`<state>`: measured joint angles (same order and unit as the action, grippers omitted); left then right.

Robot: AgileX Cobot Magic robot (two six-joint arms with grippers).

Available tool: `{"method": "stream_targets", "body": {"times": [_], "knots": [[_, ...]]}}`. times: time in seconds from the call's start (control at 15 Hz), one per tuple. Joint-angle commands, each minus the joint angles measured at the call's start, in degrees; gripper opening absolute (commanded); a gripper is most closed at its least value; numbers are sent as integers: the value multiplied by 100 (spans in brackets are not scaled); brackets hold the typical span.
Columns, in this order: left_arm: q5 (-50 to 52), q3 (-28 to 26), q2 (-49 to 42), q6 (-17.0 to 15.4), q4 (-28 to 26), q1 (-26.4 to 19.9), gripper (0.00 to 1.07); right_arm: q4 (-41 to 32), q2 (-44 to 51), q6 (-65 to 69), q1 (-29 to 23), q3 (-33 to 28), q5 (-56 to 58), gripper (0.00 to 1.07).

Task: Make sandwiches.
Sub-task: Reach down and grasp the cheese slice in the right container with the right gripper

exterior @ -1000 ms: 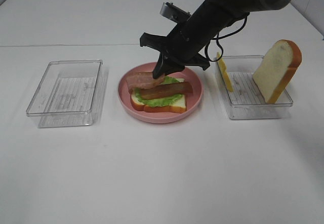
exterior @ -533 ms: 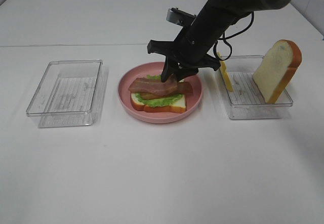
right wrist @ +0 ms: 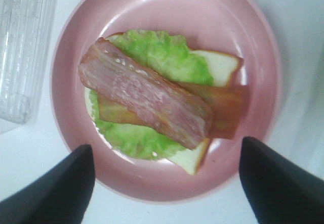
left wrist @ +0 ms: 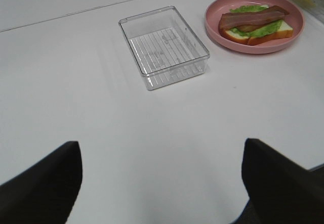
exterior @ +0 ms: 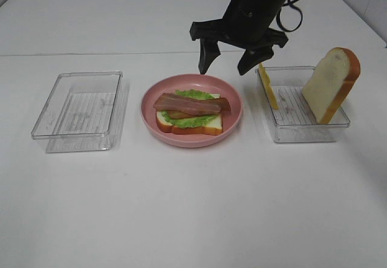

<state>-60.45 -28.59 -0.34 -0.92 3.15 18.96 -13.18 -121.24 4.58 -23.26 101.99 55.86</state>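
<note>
The white table (exterior: pixel 193 219) fills the exterior view. At upper middle the right gripper (exterior: pixel 225 67) hangs above the far rim of the pink plate (exterior: pixel 233 114), fingers spread wide and empty. The left gripper (left wrist: pixel 159 148) is also spread, holding nothing. The left tray (exterior: pixel 78 107) sits centre-left. The right tray (exterior: pixel 305 136), centre-right, holds an upright bread slice (exterior: pixel 329 80) and a cheese square (exterior: pixel 269 90). The unfinished sandwich (exterior: pixel 189 114) lies on the plate at centre, with lettuce (exterior: pixel 193 93) and bacon (exterior: pixel 187 104) on top.

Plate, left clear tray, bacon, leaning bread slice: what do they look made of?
Plate: probably moulded plastic, pink, smooth, soft glare on the rim.
Left tray: clear rigid plastic, see-through, ribbed floor.
Bacon: likely toy plastic or rubber, matte, too uniform for meat.
Bread slice: maybe foam or soft plastic, matte, stands stiffly on edge.
</note>
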Motion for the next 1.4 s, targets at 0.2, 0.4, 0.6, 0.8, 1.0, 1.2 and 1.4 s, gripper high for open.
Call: {"method": "stream_targets", "body": {"times": [0.2, 0.4, 0.6, 0.8, 1.0, 1.2, 1.4], "knots": [[63, 11, -120, -11, -46, -23, 81, 1157, 86, 304, 57, 636, 911, 75], [63, 11, -120, -11, -46, -23, 81, 1192, 63, 401, 378, 779, 796, 74], [63, 11, -120, -11, -46, -23, 81, 951, -92, 183, 682, 779, 361, 73], [63, 11, -120, -11, -46, -23, 81, 922, -395, 34, 796, 791, 69, 63], [63, 11, -120, -11, -46, -23, 81, 894, -733, 34, 802, 808, -166, 63], [63, 11, -120, -11, -46, -23, 81, 963, -1060, 40, 802, 848, -178, 58], [63, 11, -120, -11, -46, -23, 81, 974, -1071, 40, 802, 848, -218, 50]]}}
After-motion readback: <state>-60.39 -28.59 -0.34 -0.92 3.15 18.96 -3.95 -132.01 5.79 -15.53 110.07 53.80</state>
